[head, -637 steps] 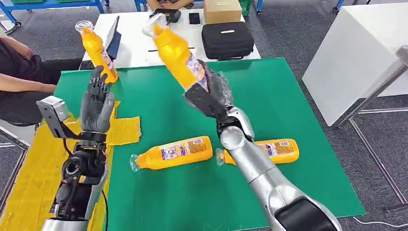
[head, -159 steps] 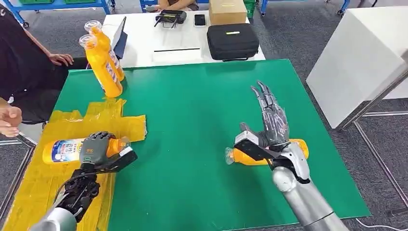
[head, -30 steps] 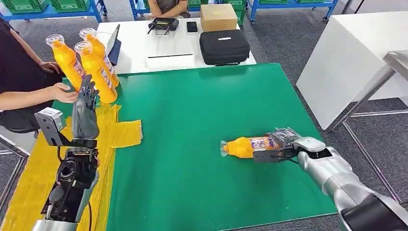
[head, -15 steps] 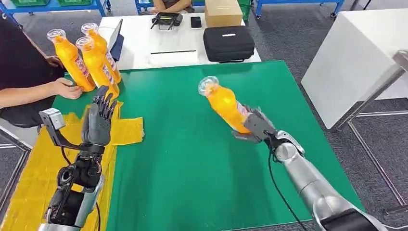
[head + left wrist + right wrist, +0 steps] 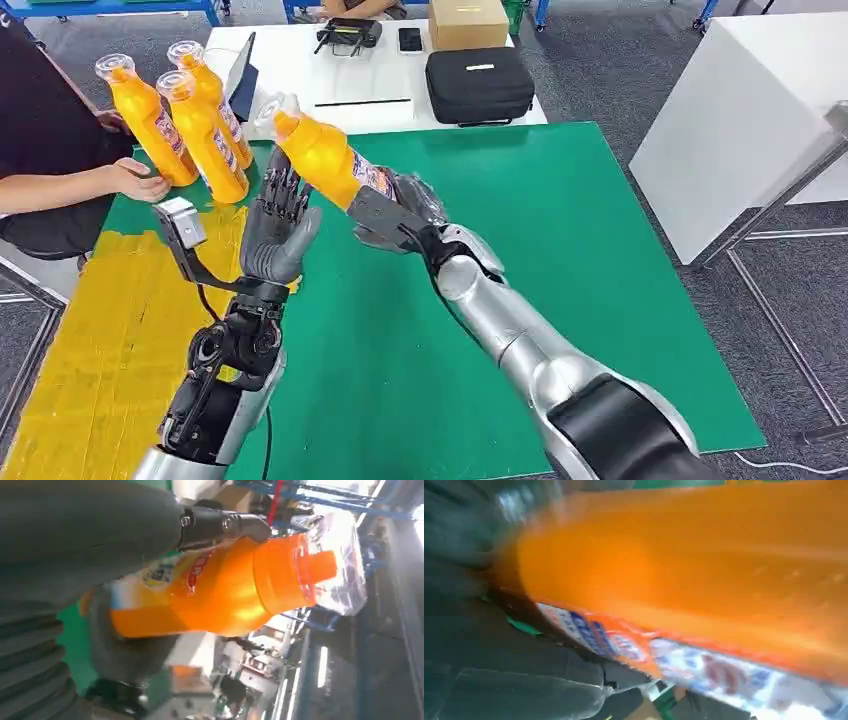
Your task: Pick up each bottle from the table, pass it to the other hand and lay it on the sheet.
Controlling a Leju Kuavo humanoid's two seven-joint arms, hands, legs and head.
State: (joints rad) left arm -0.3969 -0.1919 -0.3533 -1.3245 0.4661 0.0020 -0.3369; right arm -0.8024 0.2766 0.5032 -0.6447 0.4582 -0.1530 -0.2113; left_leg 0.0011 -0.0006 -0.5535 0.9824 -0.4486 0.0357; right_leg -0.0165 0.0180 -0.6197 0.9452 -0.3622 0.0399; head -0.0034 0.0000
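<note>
1. Right hand (image 5: pixel 400 212) grips an orange bottle (image 5: pixel 325 155) by its lower, labelled end and holds it in the air above the green table (image 5: pixel 560 250), well off the surface.
2. That bottle is tilted, its clear cap pointing toward 10 o'clock in the head view and its base toward 4 o'clock, inside the hand.
3. Left hand (image 5: pixel 275 225) is raised with its fingers spread and pointing up, holding nothing; it stands just beside the bottle, at about 7 o'clock from the bottle's middle.
4. From the left wrist camera the bottle (image 5: pixel 220 590) lies across the hand's dark fingers (image 5: pixel 220 525); whether they touch it I cannot tell.
5. From the right wrist camera the bottle (image 5: pixel 684 565) is a blurred orange body with its printed label against the dark hand.
6. Yellow sheet (image 5: pixel 100 320) covers the table's side at 9 o'clock, beneath and beyond the left arm; no bottle lies on the part that shows.
7. Three standing bottles (image 5: pixel 180 120) are grouped upright at the table's 11 o'clock corner, close together.
8. A person's hand (image 5: pixel 140 180) rests against the nearest of those bottles.
9. Beyond the green table, at 12 o'clock, a white table (image 5: pixel 300 70) carries a black case (image 5: pixel 478 85) and a cardboard box (image 5: pixel 465 22).
</note>
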